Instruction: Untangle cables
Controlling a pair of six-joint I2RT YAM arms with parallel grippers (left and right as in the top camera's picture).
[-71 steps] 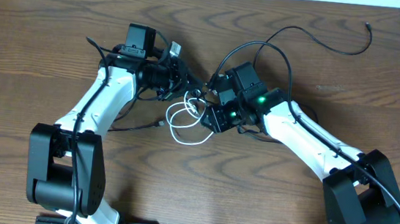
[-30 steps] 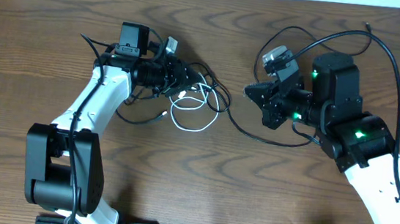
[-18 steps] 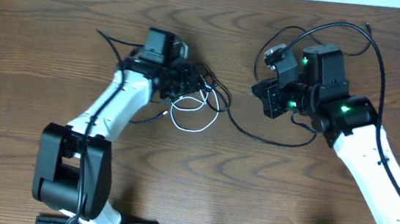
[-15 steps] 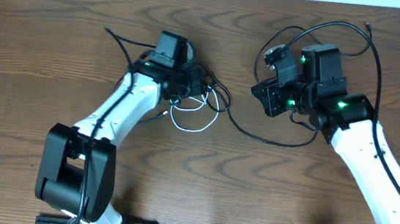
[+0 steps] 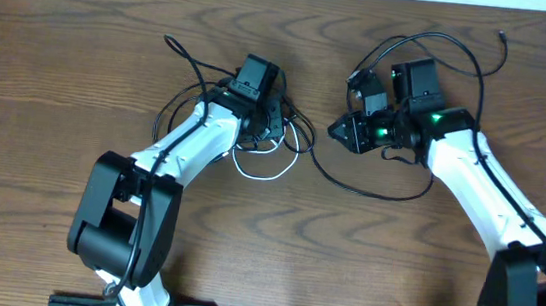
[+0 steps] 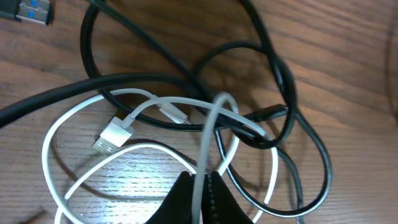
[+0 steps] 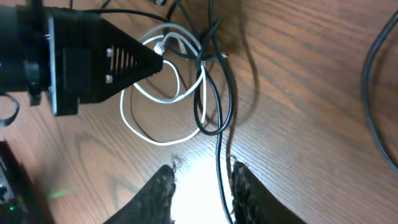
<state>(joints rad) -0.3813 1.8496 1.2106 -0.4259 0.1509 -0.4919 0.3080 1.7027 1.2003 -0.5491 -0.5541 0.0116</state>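
The white cord (image 5: 269,174) lies loosely coiled on the wooden table, with loops of the black cord (image 5: 370,192) crossing it. My left gripper (image 5: 267,128) is over the coil. In the left wrist view it (image 6: 200,178) is shut on one strand of the white cord (image 6: 205,134), with the black cord (image 6: 273,62) looped beyond. My right gripper (image 5: 337,131) stands just to the right of the tangle. In the right wrist view it (image 7: 202,173) is open, and the black cord (image 7: 229,106) lies on the table below its fingers. The white cord (image 7: 143,134) lies ahead.
A plug with a blue insert (image 6: 31,9) lies at the top left of the left wrist view. The left gripper's black body (image 7: 93,56) fills the upper left of the right wrist view. Thicker arm wires (image 5: 465,41) arc over the table behind the right arm.
My left gripper has moved down over the coil and is shut on the white cord. My right gripper has opened and shifted a little left, the black cord now loose on the table below its fingers.
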